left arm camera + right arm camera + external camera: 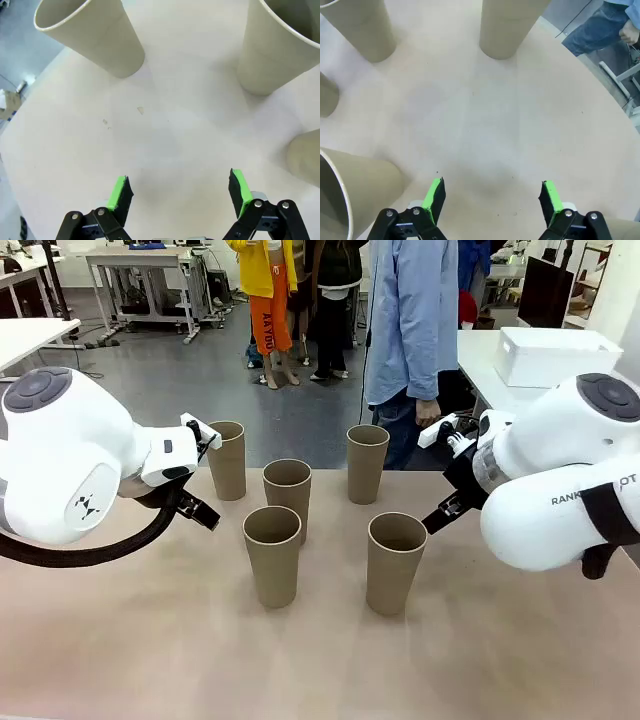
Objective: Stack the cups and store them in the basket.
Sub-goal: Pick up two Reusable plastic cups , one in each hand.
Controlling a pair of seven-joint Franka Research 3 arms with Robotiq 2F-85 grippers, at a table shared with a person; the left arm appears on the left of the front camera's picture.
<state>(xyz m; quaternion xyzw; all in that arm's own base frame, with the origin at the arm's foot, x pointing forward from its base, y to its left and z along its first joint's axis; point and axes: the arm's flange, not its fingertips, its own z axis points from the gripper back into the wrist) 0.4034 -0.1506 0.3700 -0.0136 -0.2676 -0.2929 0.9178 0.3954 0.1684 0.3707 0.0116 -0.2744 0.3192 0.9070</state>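
Observation:
Several tan paper cups stand upright and apart on the table: three toward the back (228, 460) (287, 495) (367, 463) and two nearer the front (272, 555) (396, 562). My left gripper (180, 192) is open over bare tabletop, with one cup (95, 35) ahead on its left and another cup (280, 45) ahead on its right. My right gripper (492, 199) is also open and empty, a cup (355, 185) close beside its left finger and another cup (507, 25) farther ahead. The white basket (555, 355) sits on a side table at the back right.
A person in a blue shirt (410, 320) stands at the far edge of the beige table (320, 660), one hand (428, 412) hanging near the back right cup. My two white arms (70, 460) (560, 480) flank the cups.

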